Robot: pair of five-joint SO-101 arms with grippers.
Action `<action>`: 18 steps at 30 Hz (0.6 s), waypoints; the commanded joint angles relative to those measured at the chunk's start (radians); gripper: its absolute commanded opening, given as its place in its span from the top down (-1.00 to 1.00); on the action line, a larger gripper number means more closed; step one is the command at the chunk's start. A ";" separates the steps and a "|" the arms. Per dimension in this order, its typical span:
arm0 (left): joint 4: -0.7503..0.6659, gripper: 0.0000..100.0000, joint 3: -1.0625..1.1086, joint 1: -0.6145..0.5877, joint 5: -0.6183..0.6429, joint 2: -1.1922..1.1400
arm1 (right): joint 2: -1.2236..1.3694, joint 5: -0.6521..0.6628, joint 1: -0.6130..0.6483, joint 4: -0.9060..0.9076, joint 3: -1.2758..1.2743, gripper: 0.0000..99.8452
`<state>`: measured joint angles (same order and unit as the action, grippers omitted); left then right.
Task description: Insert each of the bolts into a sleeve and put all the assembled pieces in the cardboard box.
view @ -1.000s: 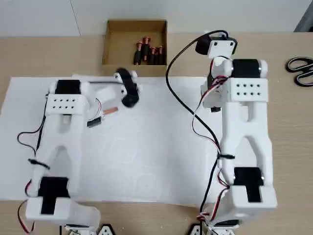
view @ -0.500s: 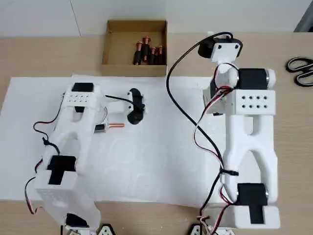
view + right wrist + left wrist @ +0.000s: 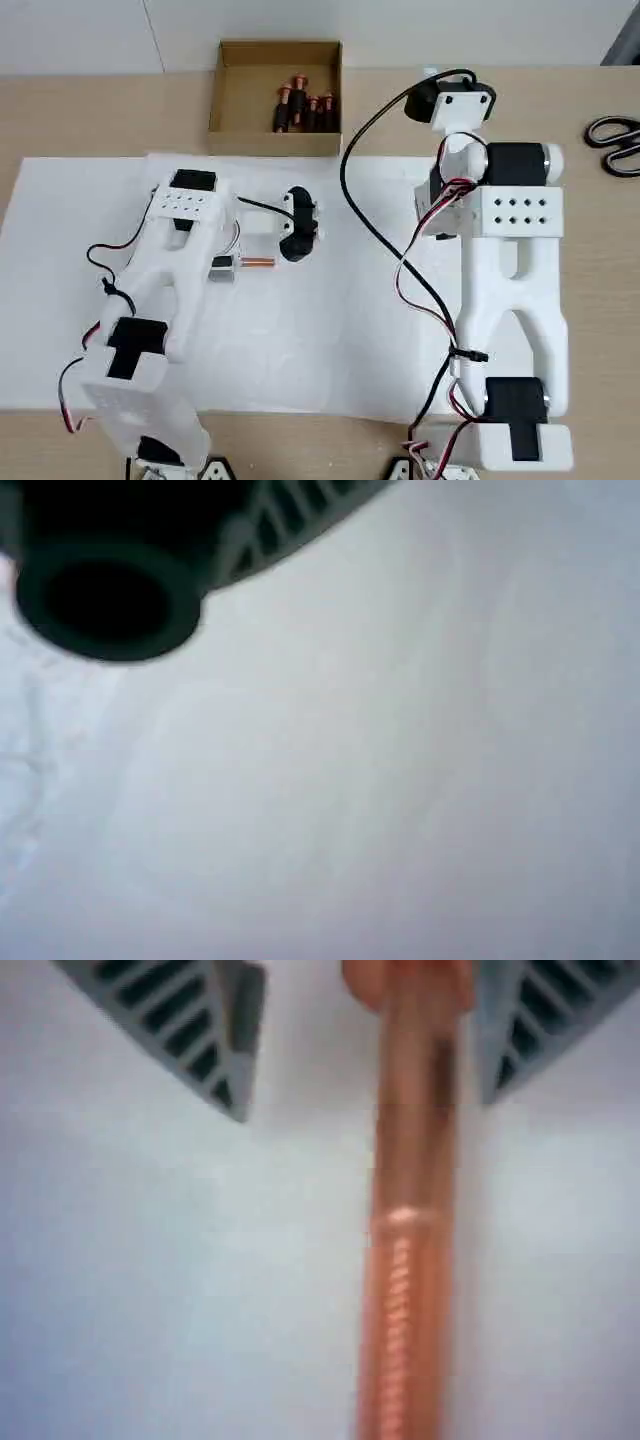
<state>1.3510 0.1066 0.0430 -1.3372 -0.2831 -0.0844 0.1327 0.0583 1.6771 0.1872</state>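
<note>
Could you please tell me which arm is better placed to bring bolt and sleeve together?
Left: its end effector holds the bolt over the white sheet, tip toward the right arm, which holds the sleeve.

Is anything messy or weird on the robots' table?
Nothing is spilled or broken. The one stray thing is the scissors, lying on the bare table at the far right, off the white sheet. The assembled pieces lie together inside the cardboard box.
</note>
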 commanded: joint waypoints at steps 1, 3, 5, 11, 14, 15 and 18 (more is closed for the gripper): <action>0.002 0.69 -0.093 -0.014 -0.147 0.009 | -0.051 0.005 -0.008 0.004 0.006 0.99; 0.071 0.69 -0.168 -0.021 -0.117 0.009 | -0.051 0.005 -0.007 0.004 0.006 0.99; 0.152 0.69 -0.252 -0.025 -0.068 0.009 | -0.051 0.005 -0.007 0.004 0.006 0.99; 0.405 0.69 -0.544 -0.028 0.207 0.009 | -0.051 0.008 -0.007 0.002 0.006 0.99; 0.400 0.69 -0.616 -0.044 0.341 0.023 | -0.051 0.009 -0.012 0.001 0.006 0.99; 0.400 0.69 -0.628 -0.055 0.376 0.043 | -0.051 0.009 -0.012 0.001 0.006 0.99; 0.400 0.69 -0.631 -0.080 0.448 0.152 | -0.051 0.009 -0.012 0.002 0.006 0.99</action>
<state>1.7269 -0.4718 -0.0199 -0.9536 -0.2524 -0.0844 0.1327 0.0583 1.6771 0.1872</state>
